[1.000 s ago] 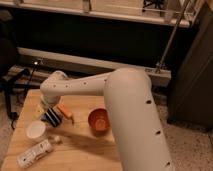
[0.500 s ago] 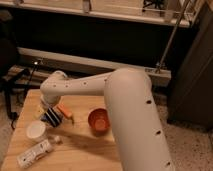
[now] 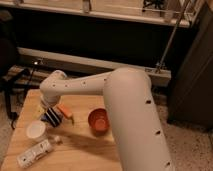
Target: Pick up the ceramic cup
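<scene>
The ceramic cup [image 3: 36, 129] is small, white and round. It stands on the wooden table [image 3: 85, 150] at the left. My gripper [image 3: 51, 118] hangs just right of and slightly above the cup, at the end of the white arm [image 3: 120, 100] that reaches across the table. The arm's bulk hides the table's right side.
An orange-red bowl [image 3: 99, 120] sits mid-table, right of the gripper. A clear plastic bottle [image 3: 35, 153] with a white cap lies at the front left. A small orange object [image 3: 65, 111] lies by the gripper. A dark cabinet and a metal rail stand behind the table.
</scene>
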Robot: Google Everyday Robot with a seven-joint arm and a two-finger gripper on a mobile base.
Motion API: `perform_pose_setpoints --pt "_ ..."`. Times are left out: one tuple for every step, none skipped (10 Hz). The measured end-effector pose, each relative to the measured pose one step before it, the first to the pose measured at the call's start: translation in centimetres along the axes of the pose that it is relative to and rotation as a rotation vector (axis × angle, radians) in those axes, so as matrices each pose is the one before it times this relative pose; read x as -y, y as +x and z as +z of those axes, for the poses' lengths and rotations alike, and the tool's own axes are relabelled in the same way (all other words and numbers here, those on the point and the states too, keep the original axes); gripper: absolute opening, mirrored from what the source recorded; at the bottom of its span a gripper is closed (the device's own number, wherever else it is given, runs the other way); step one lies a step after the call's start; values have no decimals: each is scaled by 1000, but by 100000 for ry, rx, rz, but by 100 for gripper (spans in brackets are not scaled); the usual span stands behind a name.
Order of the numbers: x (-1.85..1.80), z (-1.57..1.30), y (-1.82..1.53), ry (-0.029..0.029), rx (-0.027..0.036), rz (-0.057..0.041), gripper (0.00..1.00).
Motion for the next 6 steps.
perform_pose_setpoints --pt "-840 -999 -592 2007 -3041 -2704 80" --pt "-1301 -1441 -657 2635 -4506 -3862 80" --pt "-3266 -2915 -771 4362 -10297 -7862 80" --pt "-2008 -1437 68 1448 -6815 -3583 80" --pt "-596 -567 565 642 -4472 -649 80" --pt "-689 -410 778 -445 -4577 485 80"
